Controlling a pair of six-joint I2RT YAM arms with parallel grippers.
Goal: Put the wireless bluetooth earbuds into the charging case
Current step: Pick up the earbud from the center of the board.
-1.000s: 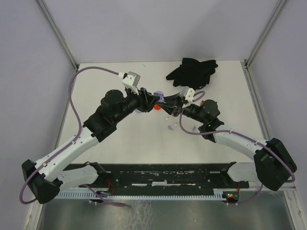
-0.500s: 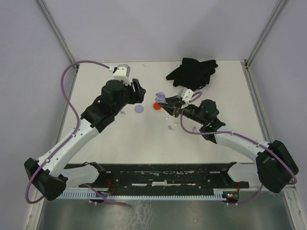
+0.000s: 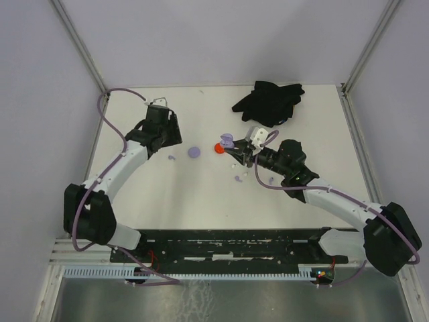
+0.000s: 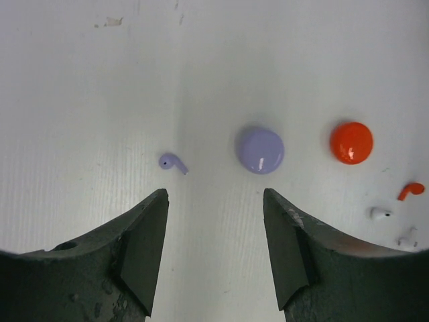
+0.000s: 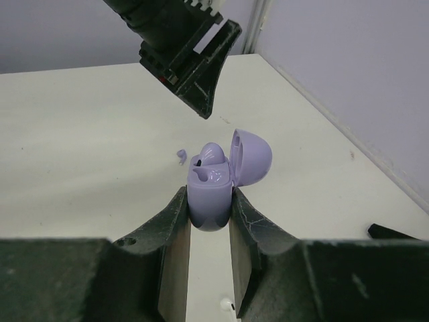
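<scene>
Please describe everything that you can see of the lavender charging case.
The lavender charging case is small and rounded, and looks like glossy plastic. Its hinged lid stands open, tipped back. The case is held upright, its lower body clamped on both sides by the right gripper; nothing else visibly touches it. Inside, a lavender shape seems seated, with a dark hollow beside it.

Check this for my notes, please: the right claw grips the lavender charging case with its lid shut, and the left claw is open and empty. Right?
Not quite: the lid is flipped open, not shut, as the right wrist view shows. The rest holds: the right claw grips the lavender charging case, and the left claw is open and empty.
</scene>
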